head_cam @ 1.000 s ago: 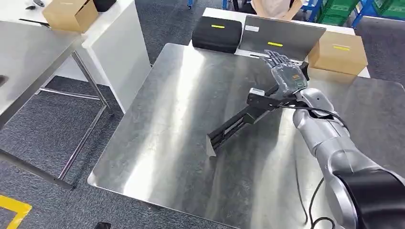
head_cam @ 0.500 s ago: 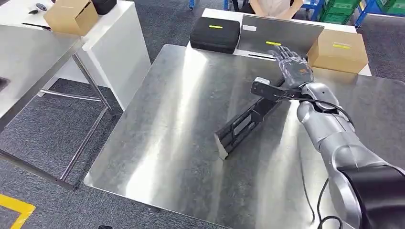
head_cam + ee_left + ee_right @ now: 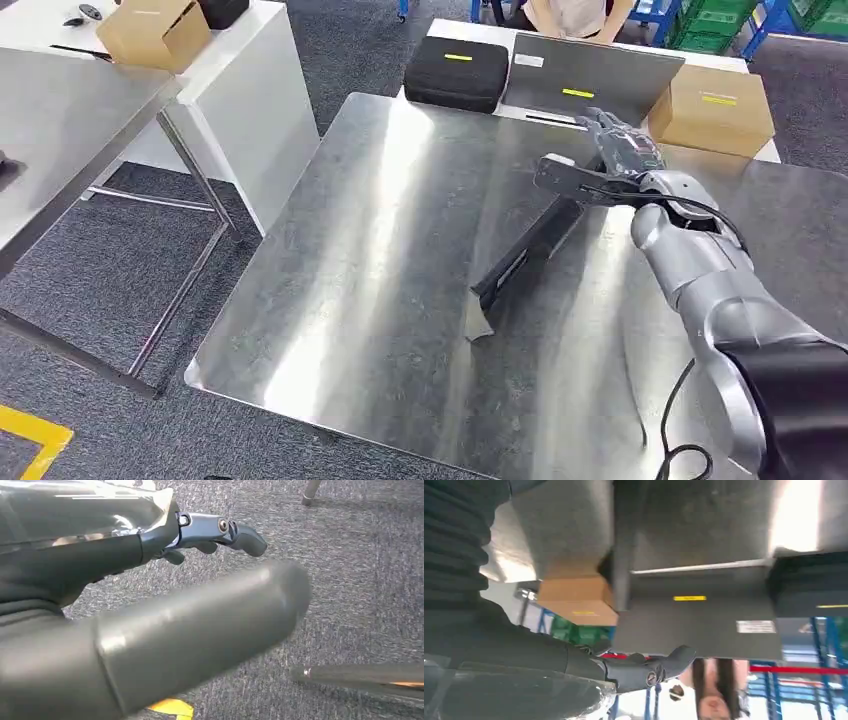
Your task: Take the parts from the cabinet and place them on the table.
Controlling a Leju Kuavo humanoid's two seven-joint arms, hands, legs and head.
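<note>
I see the steel table (image 3: 380, 300) taking up the middle of the head view, with grey carpet (image 3: 120, 270) around it. Along its far edge sit a flat grey case (image 3: 600, 75), a cardboard box (image 3: 712, 110) at the far right corner and a black zip case (image 3: 458, 72) towards the far left; a person's torso (image 3: 570, 12) shows beyond them. A second steel table (image 3: 60, 130) and a white cabinet (image 3: 250, 90) carrying another brown box (image 3: 152, 30) stand off to the left. My right arm (image 3: 715, 310) reaches across the right side of the table. The part (image 3: 525, 255), a long black rail-like piece, runs diagonally from the right hand (image 3: 622, 152) down towards the table's centre, its lower silver tip touching or just above the surface; I cannot tell which. The right hand is at the part's upper end near the far edge; its fingers appear extended, but I cannot tell whether they grip the part. In the left wrist view the left hand (image 3: 150, 610) hangs over carpet, fingers loosely bent and apart, holding nothing.
</note>
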